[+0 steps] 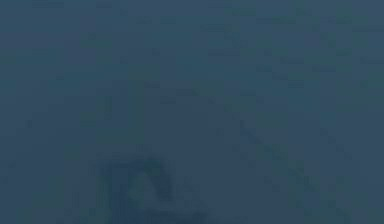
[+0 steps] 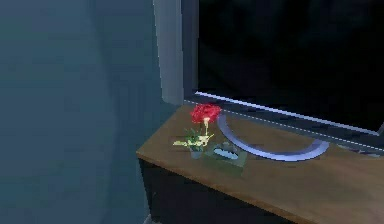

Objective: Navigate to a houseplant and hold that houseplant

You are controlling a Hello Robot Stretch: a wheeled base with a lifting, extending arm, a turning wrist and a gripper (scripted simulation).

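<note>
In the arm side view, a small houseplant stands on a wooden cabinet top, near its left corner. It has a red flower on a thin stem, with a few green leaves at its base. The plant is just in front of the left end of a television's curved foot.
A large dark television screen with a silver curved foot takes up the cabinet behind the plant. A small dark flat thing lies beside the plant. A blue-grey wall stands close ahead in the forward view. More wall lies left of the cabinet.
</note>
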